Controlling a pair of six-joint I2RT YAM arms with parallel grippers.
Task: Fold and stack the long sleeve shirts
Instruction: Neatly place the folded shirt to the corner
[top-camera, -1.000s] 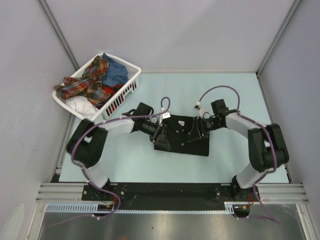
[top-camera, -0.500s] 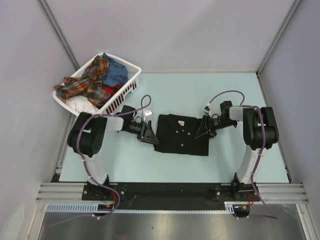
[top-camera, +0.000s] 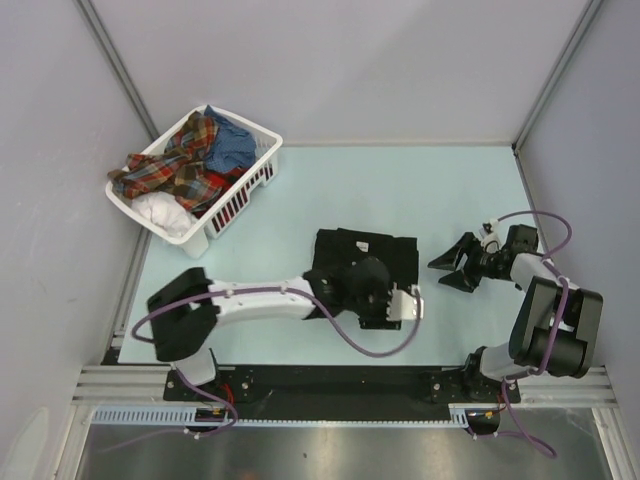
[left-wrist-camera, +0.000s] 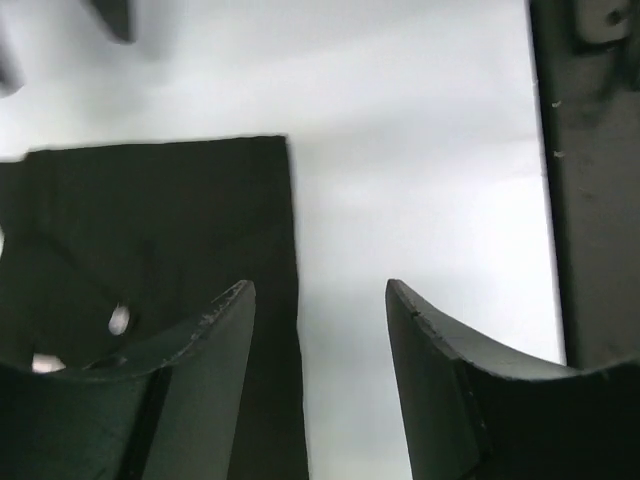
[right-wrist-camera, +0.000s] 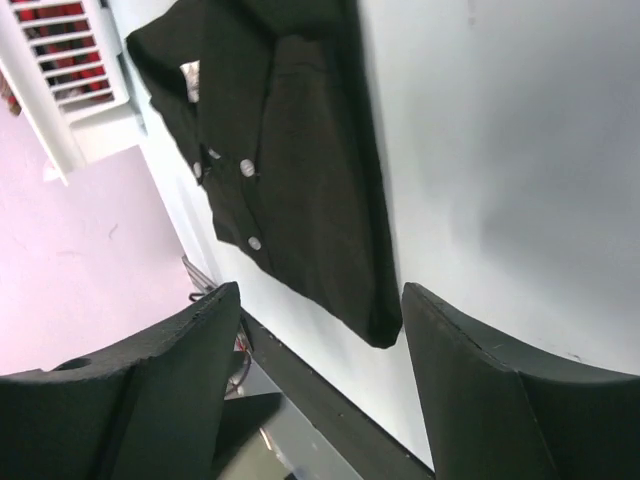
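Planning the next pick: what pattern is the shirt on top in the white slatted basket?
Red-orange plaid shirt, clearest from top external.

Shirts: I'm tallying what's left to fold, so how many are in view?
4. A folded black shirt lies on the table; a plaid shirt, a blue shirt and a white shirt are heaped in the basket, which may hide more.
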